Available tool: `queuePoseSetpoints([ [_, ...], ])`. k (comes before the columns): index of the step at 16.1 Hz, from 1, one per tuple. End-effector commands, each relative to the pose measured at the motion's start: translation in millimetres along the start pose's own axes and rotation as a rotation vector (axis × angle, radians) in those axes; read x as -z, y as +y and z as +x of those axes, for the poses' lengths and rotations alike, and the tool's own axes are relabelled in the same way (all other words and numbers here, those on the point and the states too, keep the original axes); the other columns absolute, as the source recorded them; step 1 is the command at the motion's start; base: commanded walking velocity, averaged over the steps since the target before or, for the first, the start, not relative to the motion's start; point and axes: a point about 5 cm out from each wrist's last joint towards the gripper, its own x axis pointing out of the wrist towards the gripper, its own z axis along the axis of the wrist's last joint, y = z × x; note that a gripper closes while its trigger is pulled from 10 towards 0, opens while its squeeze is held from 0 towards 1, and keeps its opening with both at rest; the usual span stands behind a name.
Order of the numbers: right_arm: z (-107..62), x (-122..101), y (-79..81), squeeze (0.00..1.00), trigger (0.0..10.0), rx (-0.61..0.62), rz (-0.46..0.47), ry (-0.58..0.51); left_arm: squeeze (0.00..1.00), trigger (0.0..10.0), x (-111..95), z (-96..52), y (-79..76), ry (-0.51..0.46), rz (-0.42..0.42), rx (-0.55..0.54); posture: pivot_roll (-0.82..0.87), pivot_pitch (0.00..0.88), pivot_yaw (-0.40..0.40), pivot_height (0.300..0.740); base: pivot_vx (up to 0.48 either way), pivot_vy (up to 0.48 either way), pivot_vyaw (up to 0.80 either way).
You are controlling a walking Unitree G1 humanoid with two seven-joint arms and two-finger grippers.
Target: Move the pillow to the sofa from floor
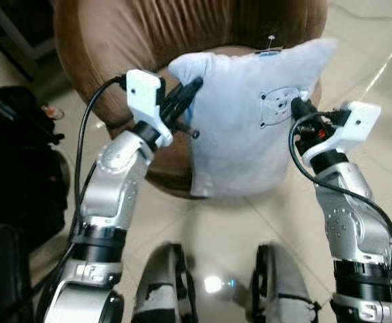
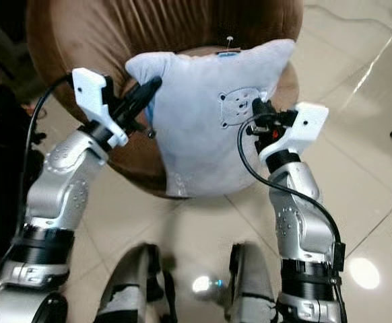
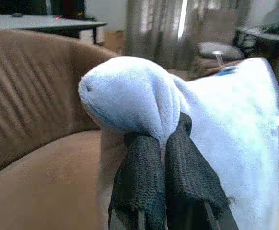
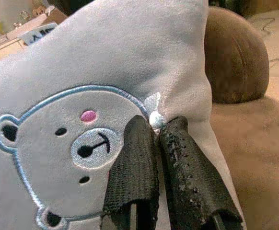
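Observation:
A pale blue pillow (image 1: 240,114) with an embroidered bear face (image 4: 77,143) hangs in the air between my two arms, over the front edge of a brown sofa chair (image 1: 115,40). My left gripper (image 1: 192,87) is shut on the pillow's upper left corner (image 3: 130,96). My right gripper (image 1: 297,104) is shut on the pillow's right side beside the bear patch, pinching fabric between its black fingers (image 4: 187,163). The pillow's lower edge droops below the seat's front rim.
The chair's round brown seat (image 2: 142,161) and curved ribbed backrest (image 3: 29,81) lie directly behind the pillow. Glossy pale tile floor (image 1: 236,229) spreads below and to the right. Dark objects (image 1: 14,161) crowd the left side. My own legs (image 1: 169,289) show at the bottom.

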Motion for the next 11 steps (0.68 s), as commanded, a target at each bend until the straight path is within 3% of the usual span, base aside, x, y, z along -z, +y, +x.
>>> queuePoseSetpoints([
  [1, 3.8, -4.9, 11.0, 0.0, 10.0, -0.05, -0.026, -0.031, 0.0, 10.0, -7.1, -2.2, -2.2, -0.043, 0.034, -0.008, -0.04, 0.116, 0.082, 0.709, 0.0, 0.0, 0.0],
  [4, 8.3, -5.7, 16.8, 0.0, 10.0, -0.064, -0.029, -0.031, 0.0, 10.0, -5.2, -8.0, -4.4, -0.033, 0.108, -0.043, -0.03, 0.101, 0.072, 0.739, 0.0, 0.0, 0.0],
  [7, 8.8, 1.9, 18.7, 0.0, 10.0, -0.047, -0.008, -0.033, 0.0, 10.0, -3.3, -10.4, -4.3, -0.003, 0.12, -0.05, -0.01, 0.05, 0.083, 0.74, 0.0, 0.0, 0.0],
  [9, 5.4, 8.8, 18.9, 0.0, 10.0, -0.019, 0.002, -0.018, 0.0, 10.0, 1.1, -11.9, -1.1, 0.018, 0.17, -0.091, 0.0, 0.036, 0.085, 0.74, 0.0, 0.0, 0.0],
  [11, 2.0, 13.3, 19.3, 0.0, 10.0, -0.013, 0.0, -0.008, 0.0, 10.0, 4.4, -13.1, 0.5, 0.022, 0.149, -0.132, 0.0, 0.035, 0.087, 0.74, 0.0, 0.0, 0.0],
])
